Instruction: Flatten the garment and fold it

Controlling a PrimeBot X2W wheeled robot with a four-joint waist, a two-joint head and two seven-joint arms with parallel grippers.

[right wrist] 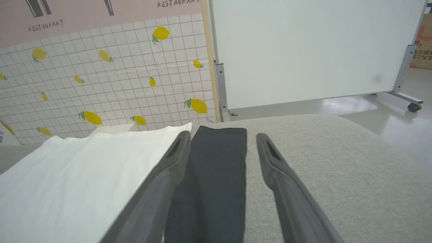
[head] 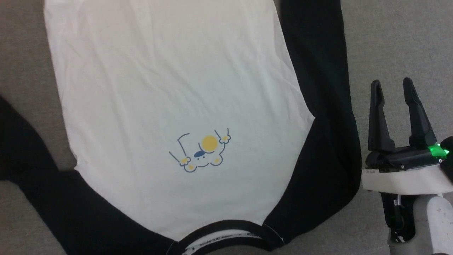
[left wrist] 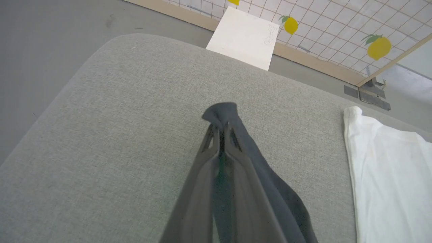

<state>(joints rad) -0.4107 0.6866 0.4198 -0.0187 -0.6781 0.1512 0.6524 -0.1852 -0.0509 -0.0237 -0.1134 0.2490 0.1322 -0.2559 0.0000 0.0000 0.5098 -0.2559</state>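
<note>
While our left gripper (left wrist: 221, 127) pinches the garment's (head: 177, 88) black sleeve (left wrist: 221, 111), left of its body, our right gripper (head: 391, 82) gapes empty.

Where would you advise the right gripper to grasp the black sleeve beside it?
I'd take the sleeve at its far end, from its outer right edge: it lies flat and straight against the white body, so that edge alone is free, beside the open right gripper.
</note>
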